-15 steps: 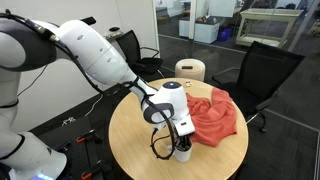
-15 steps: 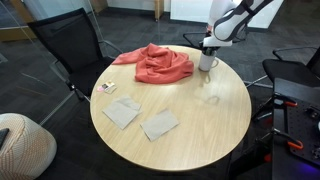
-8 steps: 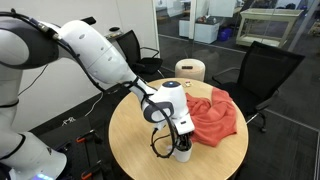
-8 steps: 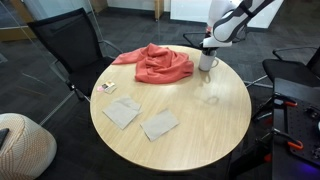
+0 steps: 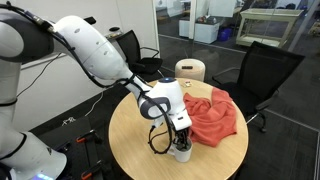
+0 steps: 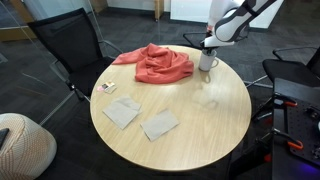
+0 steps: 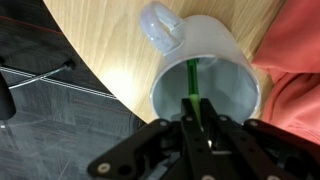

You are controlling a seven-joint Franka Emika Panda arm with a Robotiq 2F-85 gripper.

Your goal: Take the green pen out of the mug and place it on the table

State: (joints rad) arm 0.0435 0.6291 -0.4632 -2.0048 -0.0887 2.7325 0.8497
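Observation:
The small white mug (image 7: pixel 228 48) stands near the edge of the round tan table (image 7: pixel 100 40), beside the red cloth (image 7: pixel 295 60). The thin green pen (image 7: pixel 189 78) stands inside the mug, leaning on its wall. My gripper (image 7: pixel 195 115) hangs right over the mug's mouth, its fingers shut on the pen's upper end. In both exterior views the gripper (image 5: pixel 180 138) (image 6: pixel 209 47) sits directly above the mug (image 5: pixel 182 153) (image 6: pixel 207 63); the pen is too small to see there.
The red cloth (image 6: pixel 155 62) lies in a heap beside the mug. Two grey sheets (image 6: pixel 122 112) (image 6: pixel 159 124) and a small card (image 6: pixel 107 88) lie on the table (image 6: pixel 190 125). Black chairs (image 5: pixel 265 70) (image 6: pixel 75 40) and a pale round pouf stand around it.
The arm's wrist has shifted slightly above the mug; the gripper stays at the mug's mouth. Mug and cloth have not moved.

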